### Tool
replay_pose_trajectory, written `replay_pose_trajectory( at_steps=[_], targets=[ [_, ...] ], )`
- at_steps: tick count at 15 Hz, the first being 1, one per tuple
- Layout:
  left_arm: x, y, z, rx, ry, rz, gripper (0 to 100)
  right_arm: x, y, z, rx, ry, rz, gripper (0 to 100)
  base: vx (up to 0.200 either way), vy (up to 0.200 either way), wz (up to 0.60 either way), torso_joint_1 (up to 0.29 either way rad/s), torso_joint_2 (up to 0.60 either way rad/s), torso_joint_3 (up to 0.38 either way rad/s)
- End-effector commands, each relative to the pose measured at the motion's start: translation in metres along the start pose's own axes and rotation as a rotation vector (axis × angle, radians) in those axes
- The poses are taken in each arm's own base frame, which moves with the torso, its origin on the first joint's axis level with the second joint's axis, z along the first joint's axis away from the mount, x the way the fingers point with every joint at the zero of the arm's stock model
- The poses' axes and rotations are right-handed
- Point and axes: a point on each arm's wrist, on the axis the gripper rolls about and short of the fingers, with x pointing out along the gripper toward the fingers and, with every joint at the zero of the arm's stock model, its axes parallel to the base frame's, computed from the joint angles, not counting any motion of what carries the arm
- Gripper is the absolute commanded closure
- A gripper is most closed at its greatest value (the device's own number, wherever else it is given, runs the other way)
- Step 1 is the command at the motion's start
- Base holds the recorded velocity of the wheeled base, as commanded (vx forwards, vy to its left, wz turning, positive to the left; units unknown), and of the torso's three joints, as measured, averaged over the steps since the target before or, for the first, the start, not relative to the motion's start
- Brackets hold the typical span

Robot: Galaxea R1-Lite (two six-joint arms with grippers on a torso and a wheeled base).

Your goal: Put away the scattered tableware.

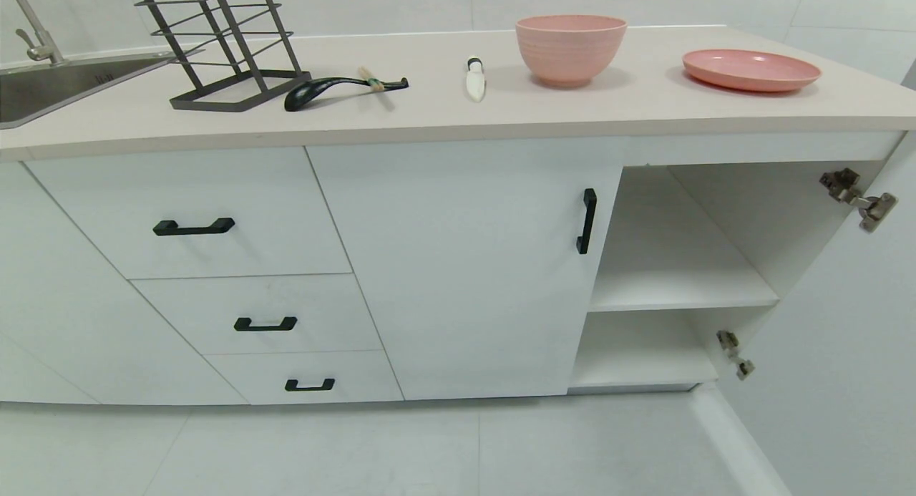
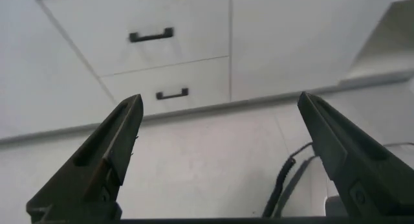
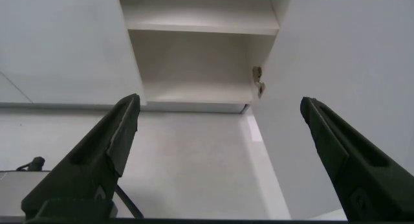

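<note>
Spread wide and gripping nothing, the left gripper [image 2: 220,98] and the right gripper [image 3: 220,100] are hanging higher than the round pink bowl [image 1: 570,49], which is standing upright on the pale stone-coloured desk [image 1: 429,120]. To the bowl's right a flat pink plate [image 1: 751,69] is lying well apart from it. Near its left a small white utensil with a black end [image 1: 475,79] is lying. Farther left a black long-handled spoon [image 1: 322,89] is lying with a short tan band around its handle, and farthest left a dark wire rack [image 1: 229,45] is standing.

Bowl and plate are probably handling as light, stiff, smooth pieces. The bowl is best pinched across its rim wall. The plate is best taken by its raised edge, since it is lying flat and is likely to slide. The spoon is offering the middle of its handle.

From this angle the bowl's inside is partly hidden. Below and right of the bowl the open white cupboard [image 1: 673,281] is showing two shelves with no tableware on them yet.
</note>
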Motion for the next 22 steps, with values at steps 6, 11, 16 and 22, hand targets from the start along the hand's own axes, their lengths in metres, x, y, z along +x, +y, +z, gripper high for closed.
replay_pose_trajectory(
  at_steps=[6, 11, 16, 22],
  targets=[
    [-0.0075, -0.0027, -0.0045, -0.093, -0.09, 0.113, 0, 0.0002, -0.0002, -0.0005, 0.017, 0.008, -0.006, 0, 0.0, 0.0, 0.0, 0.0, 0.0, 0.0],
    [-0.0076, -0.002, -0.0043, -0.136, -0.095, 0.145, 0, 0.0002, -0.0004, -0.0006, 0.03, 0.01, -0.015, 0, 0.0, 0.0, -0.24, 0.002, 0.0, 0.0],
    [-0.0076, -0.002, -0.0043, -0.127, -0.094, 0.146, 0, 0.0002, -0.0005, -0.0007, 0.036, 0.01, -0.021, 0, 0.0, 0.0, -0.12, 0.0, 0.0, 0.0],
    [-0.0076, -0.002, -0.0041, -0.131, -0.096, 0.147, 0, 0.0002, -0.0005, -0.0007, 0.038, 0.01, -0.021, 0, 0.0, -0.133, 0.0, 0.002, 0.0, 0.003]
  ],
)
